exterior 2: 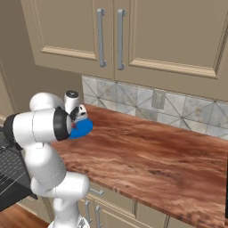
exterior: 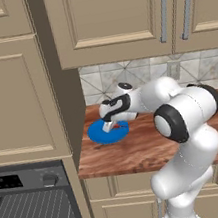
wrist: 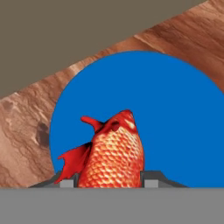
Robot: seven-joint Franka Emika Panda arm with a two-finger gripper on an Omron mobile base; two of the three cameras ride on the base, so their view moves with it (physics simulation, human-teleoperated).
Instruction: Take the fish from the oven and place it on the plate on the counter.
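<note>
Overhead, the pincer (wrist: pixel 109 183) clamps the fish (wrist: pixel 113 153) above the plate (wrist: pixel 175 113), tall cabinet (exterior: pixel 18 86) alongside.

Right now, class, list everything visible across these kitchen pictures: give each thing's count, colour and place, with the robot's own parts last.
fish: one, red-orange, between the gripper's fingertips, above the plate.
plate: one, bright blue, on the counter's left end near the wall.
counter: one, reddish-brown wood grain, over beige cabinet fronts.
oven: one, black with a grey control strip and wire racks, lower left, open.
upper cabinets: beige, with metal handles, above the counter.
backsplash: grey patterned tiles, with one wall outlet.
arm: one, white with dark joints, reaching over the counter.
gripper: one, holding the fish over the plate.
</note>
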